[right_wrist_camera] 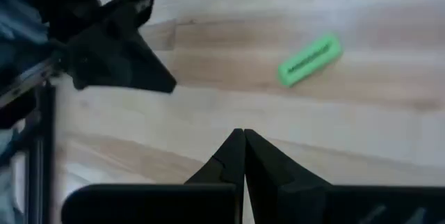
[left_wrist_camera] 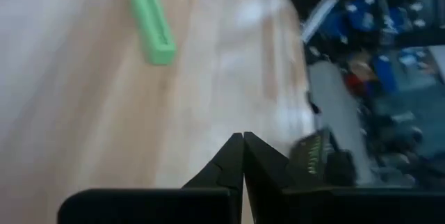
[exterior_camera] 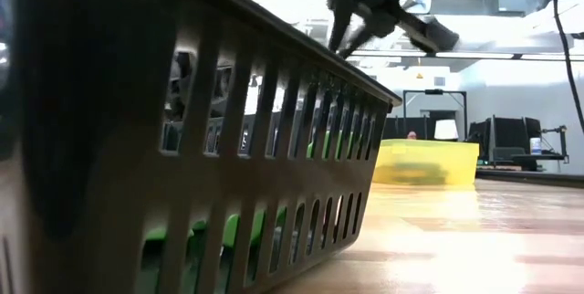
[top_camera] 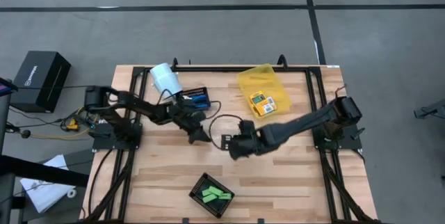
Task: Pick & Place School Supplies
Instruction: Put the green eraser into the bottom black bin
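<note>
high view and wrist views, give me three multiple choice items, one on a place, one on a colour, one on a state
1. Where is the yellow bin?
A. far side of the table, right of middle
B. near edge
C. on the floor

2. What colour is the loose oblong piece on the wood?
A. blue
B. light green
C. red

3. How do the fingers of the right tool stand?
A. wide open
B. shut on a pack
C. shut, empty

Key: A, the high view shows it there; B, both wrist views show it green; C, the fingertips meet with nothing between.
</note>
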Motion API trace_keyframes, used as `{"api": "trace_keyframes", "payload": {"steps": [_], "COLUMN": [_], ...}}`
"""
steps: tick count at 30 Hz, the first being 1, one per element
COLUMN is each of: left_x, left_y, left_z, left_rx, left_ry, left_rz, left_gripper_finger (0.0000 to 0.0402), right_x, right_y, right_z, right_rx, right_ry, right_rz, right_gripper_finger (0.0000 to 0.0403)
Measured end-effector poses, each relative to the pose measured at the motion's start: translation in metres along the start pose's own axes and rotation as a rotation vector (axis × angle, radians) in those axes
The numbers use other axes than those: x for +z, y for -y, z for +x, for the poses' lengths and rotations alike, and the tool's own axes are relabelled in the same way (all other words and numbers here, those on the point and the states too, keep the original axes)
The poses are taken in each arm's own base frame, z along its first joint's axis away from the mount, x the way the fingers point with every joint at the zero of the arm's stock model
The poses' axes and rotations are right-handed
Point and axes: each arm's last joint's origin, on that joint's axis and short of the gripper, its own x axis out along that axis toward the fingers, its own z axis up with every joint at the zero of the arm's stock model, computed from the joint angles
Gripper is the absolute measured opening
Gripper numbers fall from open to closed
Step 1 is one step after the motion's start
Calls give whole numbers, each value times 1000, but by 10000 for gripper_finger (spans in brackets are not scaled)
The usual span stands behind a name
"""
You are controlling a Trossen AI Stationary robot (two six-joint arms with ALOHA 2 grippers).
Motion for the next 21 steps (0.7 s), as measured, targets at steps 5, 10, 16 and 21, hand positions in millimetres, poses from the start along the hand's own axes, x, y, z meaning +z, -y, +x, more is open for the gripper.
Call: {"api": "trace_keyframes", "payload": {"steps": [5,10,16,21], "left_x": [13,24,38,43], "left_y": [-6,-11,-12,-17], "left_z": [16,13,-2,-10], "left_rx": [-69,-82,-74,-82], "left_ry": [-57,-40,28,40], "left_rz": [-41,-69,-89,-120], "left_gripper_finger": [14,55,113,139], "right_x": [-41,-70,-61,-59], "right_y": [29,54,62,55], "right_z": [30,65,84,80], "right_rx": [41,304,277,281], "right_ry": [-4,-8,90,106], "right_rz": [216,363,368,376], "right_gripper_finger": [18,92,165,185]}}
